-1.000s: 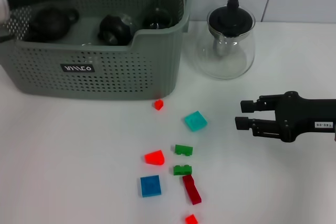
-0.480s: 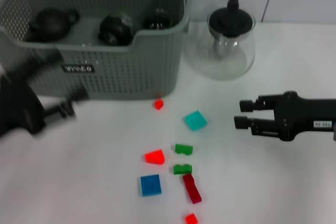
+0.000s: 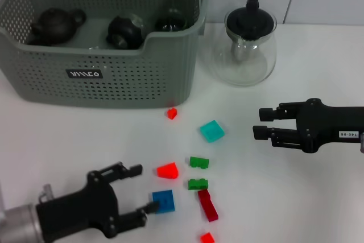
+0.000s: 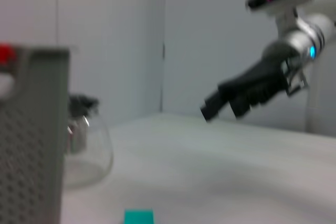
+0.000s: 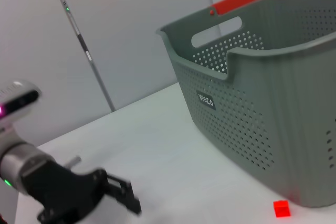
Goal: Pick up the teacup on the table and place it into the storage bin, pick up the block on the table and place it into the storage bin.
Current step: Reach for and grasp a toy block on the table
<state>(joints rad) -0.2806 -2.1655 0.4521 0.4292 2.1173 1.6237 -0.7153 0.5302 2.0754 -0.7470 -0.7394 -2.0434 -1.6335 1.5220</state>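
The grey-green storage bin stands at the back left and holds three dark teaware pieces. No teacup shows on the table. Several small blocks lie in front of the bin: a blue one, red ones, green ones and a teal one. My left gripper is open and low at the front left, its near finger at the blue block's left edge. My right gripper is open and empty, right of the blocks. The bin also shows in the right wrist view.
A clear glass teapot with a black lid stands right of the bin. A dark red block and a small red block lie near the front edge. Another small red block lies just before the bin's front wall.
My left arm has come away from over the bin, swept down past its front, and now sits low at the front left beside the blue block. The right arm has not moved.
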